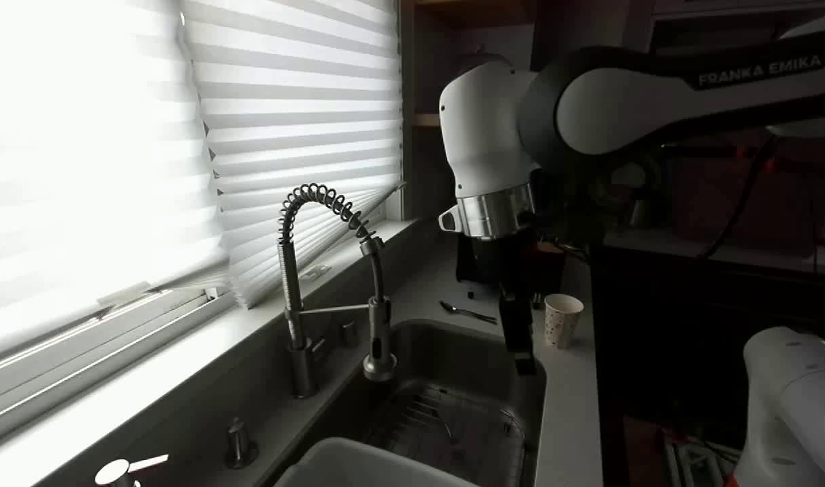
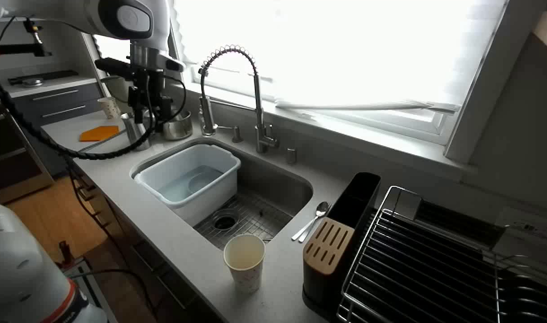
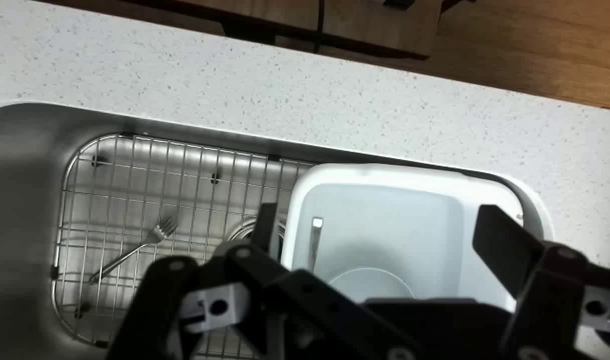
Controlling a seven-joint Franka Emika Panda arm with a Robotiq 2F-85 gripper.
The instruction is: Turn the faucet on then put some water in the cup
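Jaws wide, nothing held. For the faucet (image 2: 258, 104), you'd best narrow them, nudge its side lever (image 2: 270, 131) gently, staying off the spray head (image 2: 207, 117).

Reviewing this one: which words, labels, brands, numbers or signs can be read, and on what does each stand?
"FRANKA EMIKA": on the robot arm, in an exterior view.
Too blurred to read: pale lettering on the dark band of the white robot base, in an exterior view.
Too blurred to read: a faint mark on the round joint cap.
No other text is legible.
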